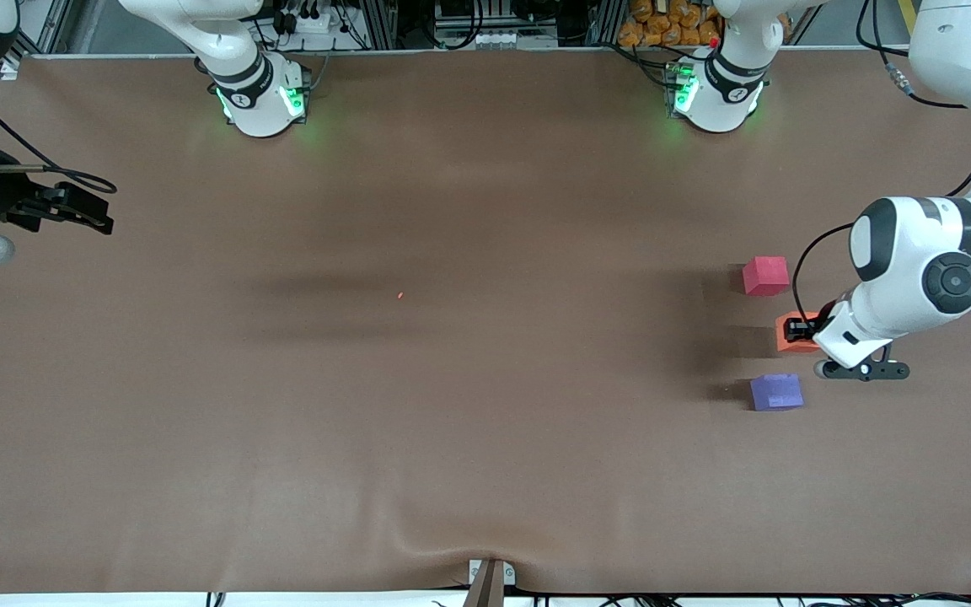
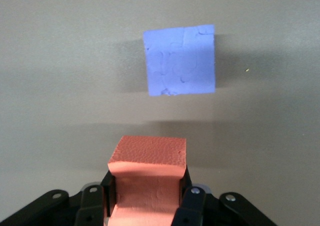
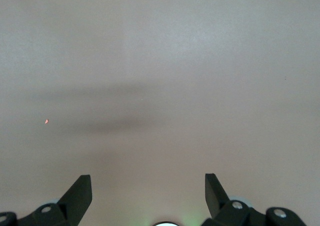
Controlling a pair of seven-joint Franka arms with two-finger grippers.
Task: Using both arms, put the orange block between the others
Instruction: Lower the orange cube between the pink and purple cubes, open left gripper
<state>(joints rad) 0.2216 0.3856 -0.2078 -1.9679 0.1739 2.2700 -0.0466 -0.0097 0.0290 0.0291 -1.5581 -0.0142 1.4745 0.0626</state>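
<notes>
My left gripper (image 1: 804,326) is shut on the orange block (image 1: 786,339), close to the table at the left arm's end. The block is in the gap between the pinkish-red cube (image 1: 765,276), farther from the front camera, and the purple cube (image 1: 776,392), nearer to it. I cannot tell whether the block touches the table. In the left wrist view the black fingers (image 2: 189,195) squeeze the orange block (image 2: 148,161) on both sides, with the purple cube (image 2: 180,60) just ahead. My right gripper (image 1: 108,208) waits open at the right arm's end, with nothing between its fingers (image 3: 80,193).
The brown table cover (image 1: 485,421) is bare around the cubes. A tiny orange speck (image 1: 399,295) lies near the middle of the table and shows as a speck (image 3: 46,121) in the right wrist view. The arm bases (image 1: 262,97) stand along the table's edge farthest from the front camera.
</notes>
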